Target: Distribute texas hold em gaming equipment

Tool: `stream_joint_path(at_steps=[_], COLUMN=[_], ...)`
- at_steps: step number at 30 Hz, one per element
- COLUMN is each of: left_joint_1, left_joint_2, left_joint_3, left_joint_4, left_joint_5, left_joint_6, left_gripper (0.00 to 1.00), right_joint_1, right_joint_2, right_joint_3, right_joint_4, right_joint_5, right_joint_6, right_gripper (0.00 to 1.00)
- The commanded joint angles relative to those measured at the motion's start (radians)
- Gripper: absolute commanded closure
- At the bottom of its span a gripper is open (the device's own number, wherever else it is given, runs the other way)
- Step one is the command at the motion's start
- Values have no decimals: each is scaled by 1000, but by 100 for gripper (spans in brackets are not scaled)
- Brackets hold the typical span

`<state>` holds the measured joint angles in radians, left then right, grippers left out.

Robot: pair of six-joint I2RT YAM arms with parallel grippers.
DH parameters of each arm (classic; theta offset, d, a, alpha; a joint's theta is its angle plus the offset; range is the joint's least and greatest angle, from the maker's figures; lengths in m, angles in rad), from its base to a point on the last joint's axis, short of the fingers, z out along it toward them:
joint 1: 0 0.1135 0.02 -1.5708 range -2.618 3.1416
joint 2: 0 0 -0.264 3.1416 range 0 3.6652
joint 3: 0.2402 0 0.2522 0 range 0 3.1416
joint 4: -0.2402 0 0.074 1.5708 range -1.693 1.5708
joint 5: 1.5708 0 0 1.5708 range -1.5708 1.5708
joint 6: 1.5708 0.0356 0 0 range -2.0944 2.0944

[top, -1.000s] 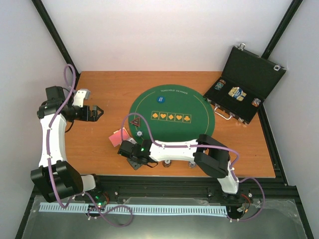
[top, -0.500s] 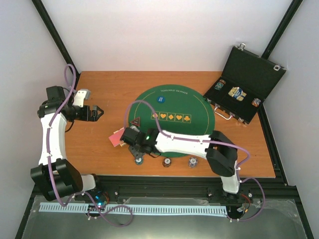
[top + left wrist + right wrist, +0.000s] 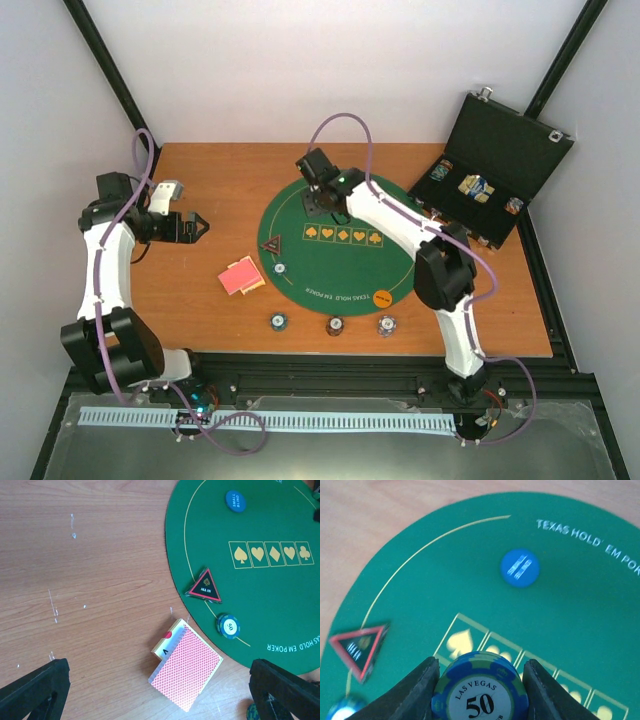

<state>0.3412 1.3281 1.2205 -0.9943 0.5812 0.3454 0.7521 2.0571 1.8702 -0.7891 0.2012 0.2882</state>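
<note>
My right gripper (image 3: 318, 197) hovers over the far left of the green mat (image 3: 400, 262). It is shut on a blue "Las Vegas 50" poker chip (image 3: 480, 692), held roughly flat between both fingers (image 3: 417, 685). My left gripper (image 3: 196, 227) is open and empty above the wood, left of the mat. A red-backed card deck (image 3: 240, 275) lies on the table by the mat's left edge, and also shows in the left wrist view (image 3: 187, 667). One chip (image 3: 279, 268) lies on the mat's left rim (image 3: 228, 626). Three chip stacks (image 3: 278, 321) (image 3: 335, 326) (image 3: 386, 324) stand along the front.
A black-and-red triangular "All In" marker (image 3: 270, 244) lies on the mat's left, an orange button (image 3: 381, 295) on its near side, and a blue "Small Blind" button (image 3: 519, 567) under my right gripper. An open black case (image 3: 490, 170) holding more chips stands at the back right.
My right arm swung from the table's front left, near the deck, up to the far left of the mat. A chip stack now stands uncovered where it was. The left arm barely moved.
</note>
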Motion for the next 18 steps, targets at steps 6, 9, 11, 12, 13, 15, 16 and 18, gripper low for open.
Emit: stream_joint_path(at_steps=[6, 9, 11, 12, 13, 15, 16, 18], left_joint_1=[9, 8, 9, 9, 9, 9, 9, 8], left_joint_2=[34, 36, 33, 32, 30, 29, 28, 26], left_joint_3=[16, 9, 5, 4, 4, 6, 7, 11], left_joint_4=[29, 37, 40, 41, 42, 40, 39, 39], left_joint_5=[34, 39, 44, 45, 45, 47, 48, 54], left_joint_6=[9, 7, 11, 13, 15, 16, 17, 14], left_gripper=[0, 0, 0, 0, 0, 0, 0, 0], right_joint_1=[-169, -199, -211, -214, -215, -219, -221, -224], right_joint_2=[305, 378, 413, 428, 440, 464, 473, 488], right_joint_3=[324, 403, 424, 430, 434, 436, 436, 435], right_joint_4=[-63, -73, -72, -70, -70, -68, -66, -67], right_joint_5=[-41, -44, -58, -63, -65, -66, -70, -69], right_joint_6=[-53, -47, -39, -39, -39, -35, -32, -29], right_gripper=[66, 66, 66, 66, 65, 65, 65, 63])
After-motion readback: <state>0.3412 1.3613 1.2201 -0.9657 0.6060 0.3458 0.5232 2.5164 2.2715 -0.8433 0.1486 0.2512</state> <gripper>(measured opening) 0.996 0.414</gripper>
